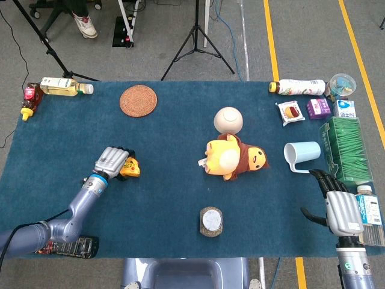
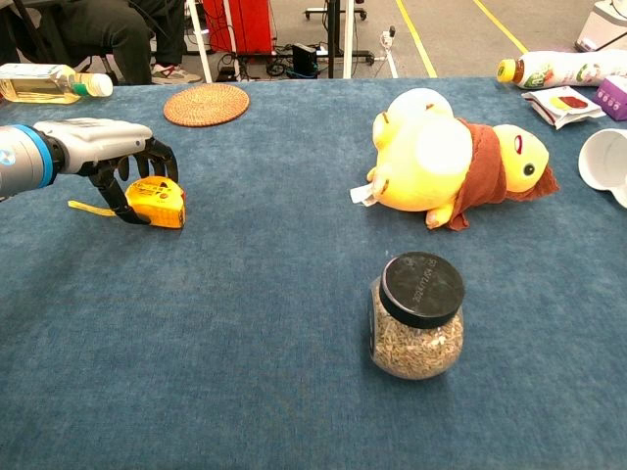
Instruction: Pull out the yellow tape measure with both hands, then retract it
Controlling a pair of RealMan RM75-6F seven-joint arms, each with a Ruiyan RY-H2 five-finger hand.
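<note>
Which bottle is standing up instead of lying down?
None: the water bottle at the right table edge, beside the right hand, lies on its side. The yellow oil bottle at the far left corner and the white bottle at the far right both lie on their sides.

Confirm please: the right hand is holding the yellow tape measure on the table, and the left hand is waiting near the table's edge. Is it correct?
The hands are swapped. In the chest view the left hand holds the yellow tape measure. In the head view the right hand waits, holding nothing, near the edge of the table.
</note>
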